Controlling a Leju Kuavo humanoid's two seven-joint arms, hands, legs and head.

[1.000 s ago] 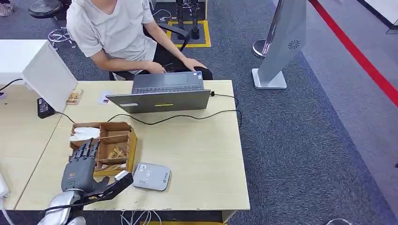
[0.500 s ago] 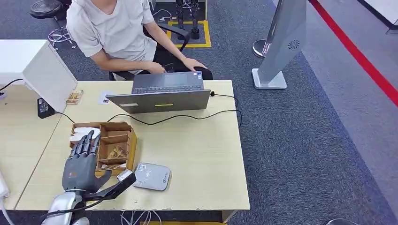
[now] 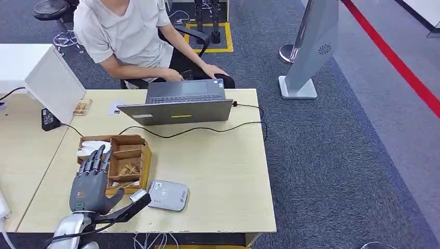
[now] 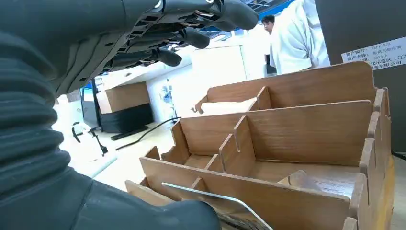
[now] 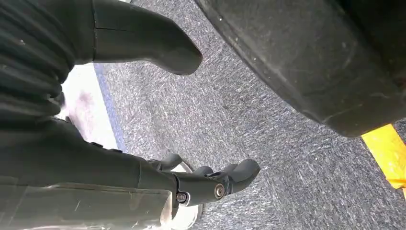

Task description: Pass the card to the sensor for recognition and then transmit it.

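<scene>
Thin pale card (image 3: 138,195) edge touching grey sensor (image 3: 168,195).

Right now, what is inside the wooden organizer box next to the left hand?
The wooden organizer box holds something white in its far compartment and small brownish items in a middle one. The left hand covers its near-left compartments.

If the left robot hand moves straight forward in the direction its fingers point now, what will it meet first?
Probably the wooden organizer box. The left robot hand has its fingers stretched over the box's near compartments, so they may pass above the dividers; height is unclear. Its thumb holds a card beside the grey sensor.
</scene>
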